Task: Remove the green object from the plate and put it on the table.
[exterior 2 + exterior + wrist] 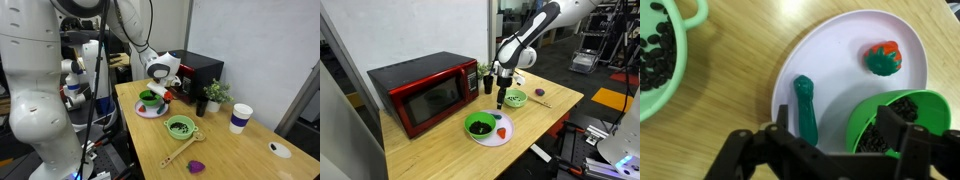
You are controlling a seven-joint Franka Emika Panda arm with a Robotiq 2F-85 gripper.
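The green object (pixel 804 104), a small dark green elongated piece, lies on the white plate (pixel 840 45) near its left rim in the wrist view. On the same plate are a bright green bowl with dark contents (pixel 896 118) and a small red item (pixel 883 57). My gripper (pixel 835 132) is open and hovers above the plate. Its left finger is just beside the green object, its right finger over the bowl. In both exterior views the gripper (pixel 501 100) (pixel 165 90) hangs over the plate (pixel 496 137) (pixel 152 112) on the light wood table (pixel 440 150).
A red microwave (pixel 425 92) stands behind the plate. A second green bowl (pixel 516 98) (pixel 660 50) with dark contents sits close by. A small plant (pixel 213 95), a paper cup (pixel 240 118), a wooden spoon (pixel 180 152) and a purple item (pixel 198 166) are also on the table.
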